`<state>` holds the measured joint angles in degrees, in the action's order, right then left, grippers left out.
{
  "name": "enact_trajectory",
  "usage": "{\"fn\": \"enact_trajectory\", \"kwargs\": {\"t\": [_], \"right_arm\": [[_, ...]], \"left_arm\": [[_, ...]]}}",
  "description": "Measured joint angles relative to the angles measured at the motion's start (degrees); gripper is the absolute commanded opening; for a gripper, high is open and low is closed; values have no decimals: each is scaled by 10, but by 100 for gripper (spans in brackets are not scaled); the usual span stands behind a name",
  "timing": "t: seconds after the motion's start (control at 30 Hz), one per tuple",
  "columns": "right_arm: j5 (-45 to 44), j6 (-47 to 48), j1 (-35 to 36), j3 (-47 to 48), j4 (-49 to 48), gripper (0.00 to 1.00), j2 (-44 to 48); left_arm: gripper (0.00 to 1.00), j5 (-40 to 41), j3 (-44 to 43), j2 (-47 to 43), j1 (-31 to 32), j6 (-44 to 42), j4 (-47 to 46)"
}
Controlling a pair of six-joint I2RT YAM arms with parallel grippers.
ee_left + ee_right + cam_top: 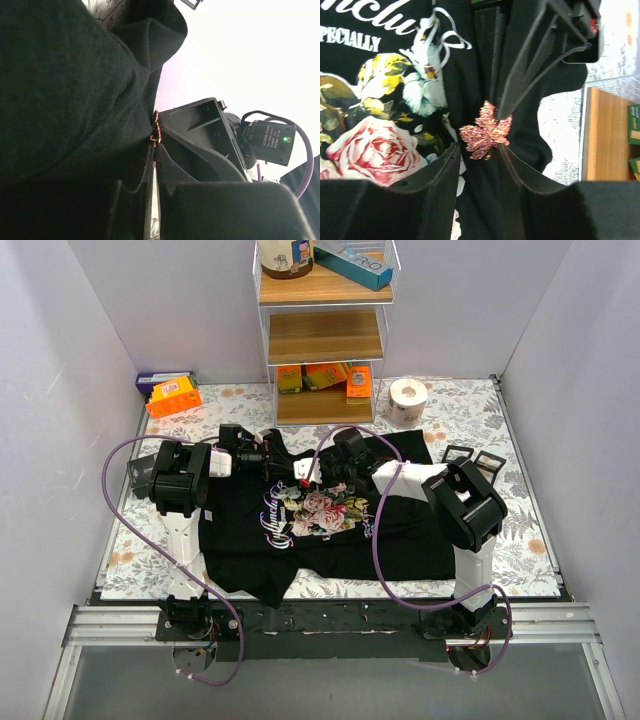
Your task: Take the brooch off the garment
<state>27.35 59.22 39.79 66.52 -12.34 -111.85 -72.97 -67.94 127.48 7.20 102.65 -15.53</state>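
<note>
Centrally in the right wrist view, the brooch [484, 130], a glittery pink leaf, sits on the black shirt [465, 65] just right of the rose print; the right tool [479, 152] is partly open, fingers either side of it; the left tool [152, 165] pinches the brooch's edge from opposite, nearly closed.

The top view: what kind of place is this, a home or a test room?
Probably a lab test cell, not a home: plain white walls box in a small table, two robot arms are bolted at its near edge, and a small shelf holds props.
</note>
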Motion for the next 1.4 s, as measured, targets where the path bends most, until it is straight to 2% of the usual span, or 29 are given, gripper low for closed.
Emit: {"fn": "enact_trajectory", "kwargs": {"t": [0.1, 0.17, 0.37, 0.53, 0.63, 0.77, 0.83, 0.97, 1.07, 1.2, 1.4], "right_arm": [[-15, -16, 0, 0, -25, 38, 0], [-19, -24, 0, 0, -29, 33, 0], [-19, -38, 0, 1, -33, 19, 0], [-13, -48, 0, 4, -32, 12, -1], [-12, -53, 0, 10, -31, 3, -1], [-9, -71, 0, 19, -23, 1, -3], [-7, -87, 0, 29, -10, 1, -7], [8, -143, -12, 82, 46, 1, -23], [34, -181, -31, 129, 103, 1, -33], [71, -228, -53, 171, 164, 1, -33], [94, -282, -60, 193, 231, 1, -33]], "left_arm": [[0, -1, 0, 0, 0, 3, -1], [7, -1, 0, 0, -2, 4, -2], [18, -3, 0, 0, -3, 3, -1], [30, -6, 0, 0, -3, 3, -1], [38, -7, 0, 0, -3, 3, 0], [44, -9, -1, 0, -3, -2, 5], [51, -9, -8, 0, -3, -13, 21], [52, 2, -56, 0, -8, -98, 117], [52, 29, -106, -5, -14, -205, 216], [56, 92, -145, -40, -28, -391, 351], [56, 160, -134, -120, -36, -589, 426]]}}
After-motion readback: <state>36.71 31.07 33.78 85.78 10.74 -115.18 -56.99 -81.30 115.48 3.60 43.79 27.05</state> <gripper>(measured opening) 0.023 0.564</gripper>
